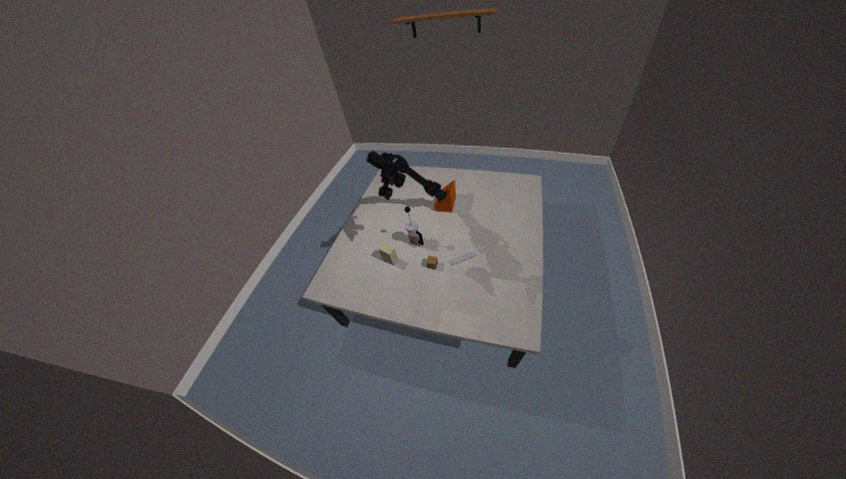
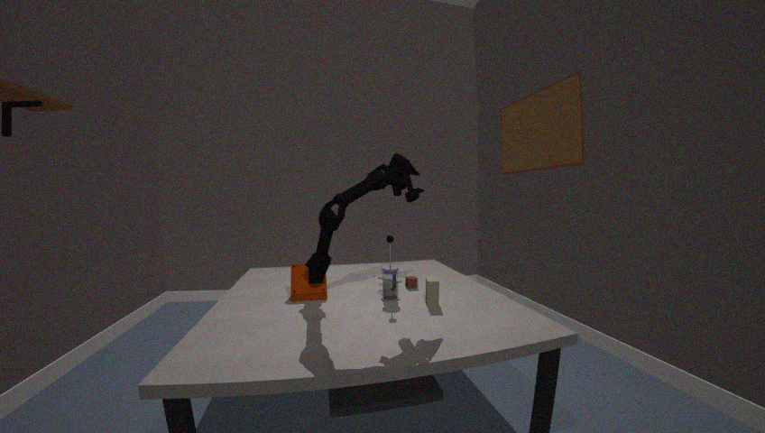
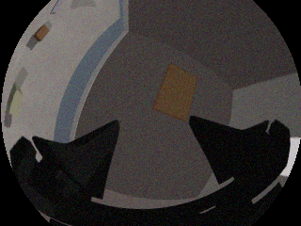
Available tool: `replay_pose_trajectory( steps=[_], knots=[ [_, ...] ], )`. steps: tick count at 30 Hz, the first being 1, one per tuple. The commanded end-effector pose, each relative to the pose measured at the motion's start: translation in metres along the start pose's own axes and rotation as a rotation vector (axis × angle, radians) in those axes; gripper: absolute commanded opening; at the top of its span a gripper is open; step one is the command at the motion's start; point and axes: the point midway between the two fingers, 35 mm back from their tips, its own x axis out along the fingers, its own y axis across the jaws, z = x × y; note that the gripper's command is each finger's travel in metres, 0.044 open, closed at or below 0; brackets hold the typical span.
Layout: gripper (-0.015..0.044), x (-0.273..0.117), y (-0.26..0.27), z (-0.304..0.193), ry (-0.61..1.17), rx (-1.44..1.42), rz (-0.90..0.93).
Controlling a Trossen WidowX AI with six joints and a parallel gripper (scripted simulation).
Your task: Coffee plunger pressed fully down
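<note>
The coffee press (image 1: 412, 236) (image 2: 390, 290) stands upright on the table, with a clear body and a dark handle. Its plunger is up: the thin rod rises well above the lid to a black knob (image 1: 407, 209) (image 2: 390, 239). My gripper (image 1: 378, 176) (image 2: 420, 182) (image 3: 155, 121) is open and empty. It is raised well above the knob's height and offset from it, and its fingers point out sideways rather than down. In the wrist view the two dark fingers stand wide apart with a wall behind them. The press is not in the wrist view.
A pale green block (image 1: 388, 253) (image 2: 432, 290) (image 3: 16, 103) and a small brown cube (image 1: 432, 261) (image 2: 410, 281) (image 3: 41, 32) stand near the press. A flat pale strip (image 1: 463, 257) lies beyond the cube. The arm stands at an orange base (image 1: 450, 200) (image 2: 308, 290).
</note>
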Motion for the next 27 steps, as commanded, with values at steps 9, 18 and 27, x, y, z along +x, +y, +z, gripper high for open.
replay_pose_trajectory(
  steps=[9,18,27],
  knots=[
    [0.044,-0.013,0.026,0.051,-0.016,0.526,0.236],
    [0.044,-0.049,0.065,0.108,0.239,1.155,0.499],
    [0.044,-0.089,0.094,0.136,0.584,1.475,0.515]
  ],
)
